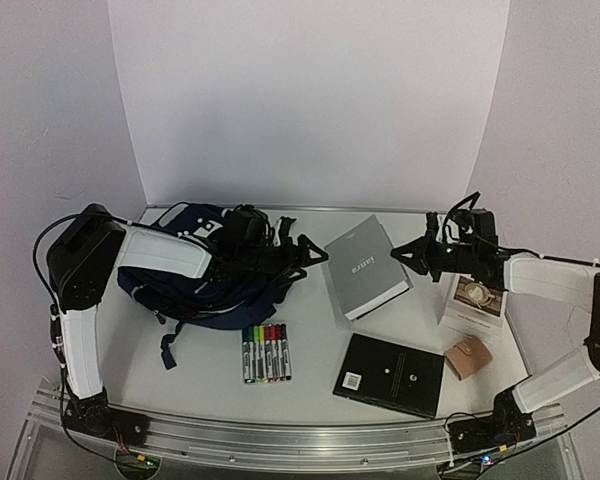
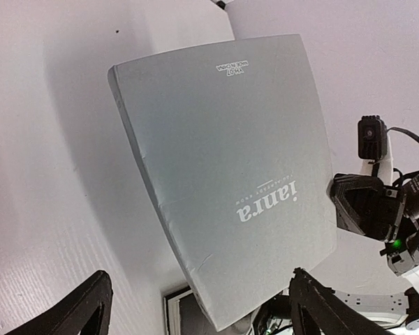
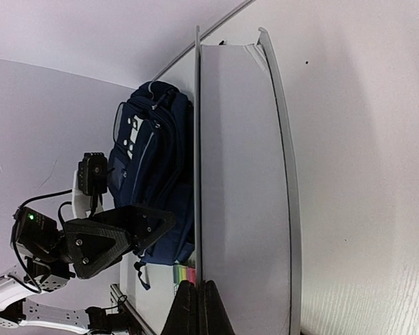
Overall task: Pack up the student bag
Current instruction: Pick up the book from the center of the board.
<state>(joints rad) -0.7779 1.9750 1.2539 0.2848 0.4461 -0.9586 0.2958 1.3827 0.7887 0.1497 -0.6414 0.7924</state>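
The navy student bag (image 1: 205, 280) lies at the left of the table, and it also shows in the right wrist view (image 3: 150, 153). A thick grey book (image 1: 365, 265) is held up off the table beside it at the centre and fills the left wrist view (image 2: 230, 174). My left gripper (image 1: 308, 256) reaches over the bag towards the book's left edge. It is open and empty (image 2: 202, 314), and its fingers (image 2: 77, 307) stand wide apart. My right gripper (image 1: 412, 257) is at the book's right edge. Its fingers (image 3: 197, 307) are pressed together on the thin edge of the book's cover (image 3: 197, 174).
A row of coloured markers (image 1: 266, 352) lies in front of the bag. A black notebook (image 1: 390, 374) lies at the front centre. A tan pouch (image 1: 468, 358) and a white box (image 1: 472, 300) are at the right, under my right arm.
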